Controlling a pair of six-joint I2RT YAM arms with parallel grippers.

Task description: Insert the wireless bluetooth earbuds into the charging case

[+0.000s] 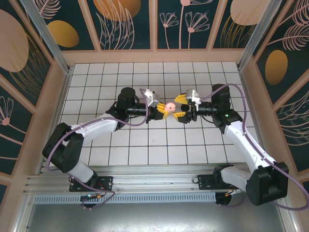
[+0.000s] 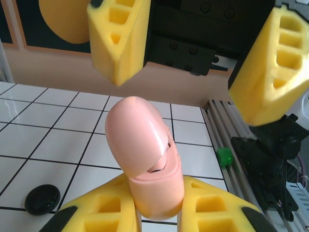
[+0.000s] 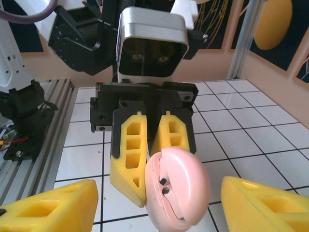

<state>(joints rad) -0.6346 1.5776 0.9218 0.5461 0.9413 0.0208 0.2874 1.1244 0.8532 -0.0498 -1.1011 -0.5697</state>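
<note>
- Our left claw [image 2: 155, 212] is clamped on the pink case [image 2: 145, 150], lid ajar, held above the table [image 2: 58, 140].
- Our right claw [image 3: 159, 198] stands open, fingers [image 3: 260, 203] flanking the case.
- We see a small black piece [image 2: 42, 199], perhaps an earbud, lying on the table.

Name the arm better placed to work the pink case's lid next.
Right. The right hand is open and empty, its fingers either side of the pink case. The left hand is shut on the case's base, holding it up.
</note>
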